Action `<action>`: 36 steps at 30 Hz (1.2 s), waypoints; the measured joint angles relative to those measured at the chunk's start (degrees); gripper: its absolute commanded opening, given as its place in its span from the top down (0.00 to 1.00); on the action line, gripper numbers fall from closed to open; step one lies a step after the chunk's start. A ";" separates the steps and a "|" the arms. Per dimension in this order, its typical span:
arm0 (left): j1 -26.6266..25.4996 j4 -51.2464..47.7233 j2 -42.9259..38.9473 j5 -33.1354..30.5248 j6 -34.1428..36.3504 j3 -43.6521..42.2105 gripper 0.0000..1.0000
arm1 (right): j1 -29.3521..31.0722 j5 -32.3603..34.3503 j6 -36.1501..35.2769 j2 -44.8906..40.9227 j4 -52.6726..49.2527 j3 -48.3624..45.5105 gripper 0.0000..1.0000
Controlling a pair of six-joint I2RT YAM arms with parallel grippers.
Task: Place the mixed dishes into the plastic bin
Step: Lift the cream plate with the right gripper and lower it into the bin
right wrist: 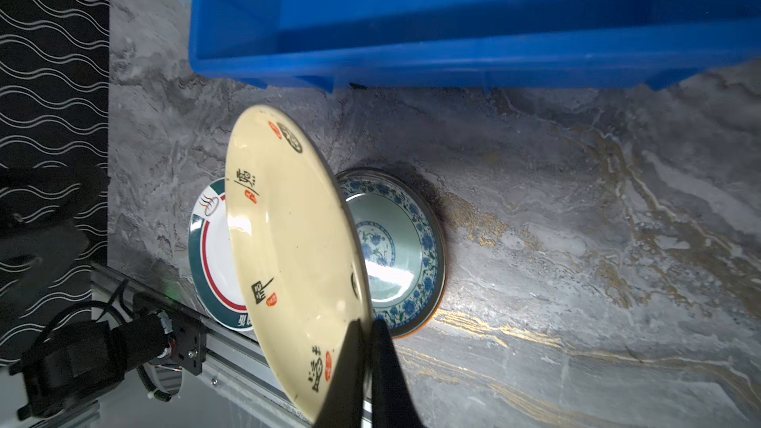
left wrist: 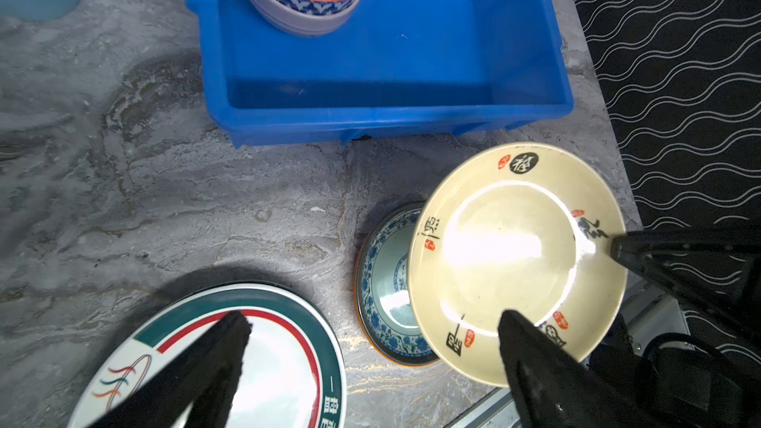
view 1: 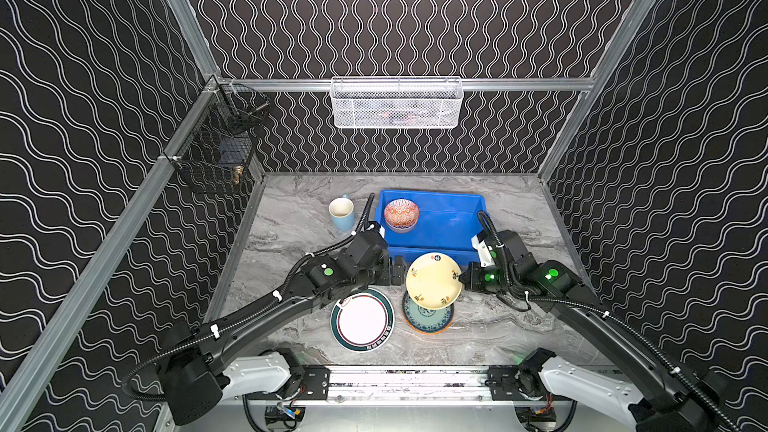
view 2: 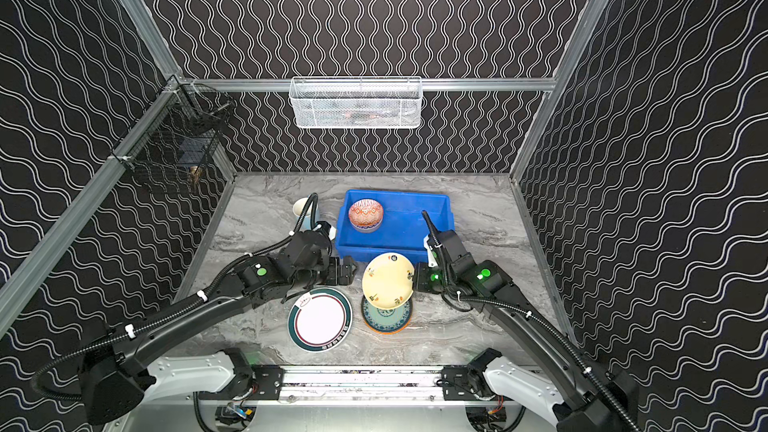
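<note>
1. Right wrist view showed the right tool (right wrist: 367,325) pinched shut on the rim of the yellow plate (right wrist: 288,240), which hung tilted, raised off the tabletop (right wrist: 576,199).
2. Beneath it the orange plate (right wrist: 395,240), blue-flowered inside, lay flat near the tabletop's front edge. The white plate (view 1: 362,320) with its dark-green rim lay just beside it, toward the left edge.
3. In both top views the plastic bin (view 1: 449,222) sat toward the middle of the far edge, its near wall close to the lifted plate. The patterned bowl (view 1: 401,213) was already inside, in the bin's far-left corner, and the rest of its floor was bare.
4. The pale blue mug (view 1: 342,211) stood upright on the tabletop just beside the bin, toward the left edge, not yet placed.
5. The left tool (view 1: 398,271) hovered wide open and empty between the white plate and the bin's near wall, just beside the yellow plate.
6. The step in hand looked like carrying the yellow plate into the bin. Its low edge would need to clear the near wall first. Only a thin bit of rim was gripped, so slow travel should keep the plate from swinging or slipping.
7. Levelling it over the bare floor away from the bowl, and letting go only once it rested, should avoid a drop or a knock.
</note>
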 measured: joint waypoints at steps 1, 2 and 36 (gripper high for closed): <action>0.07 -0.31 -0.17 -0.28 0.04 0.44 0.02 | -0.22 0.13 -0.11 0.28 -0.33 0.98 1.00; 0.13 -0.52 -0.28 -0.52 0.17 0.76 0.01 | -0.46 0.42 -0.66 0.52 -0.52 1.68 1.00; 4.42 -4.37 1.07 -1.66 6.60 6.45 0.02 | -27.89 -7.72 -9.84 39.17 6.51 24.94 1.00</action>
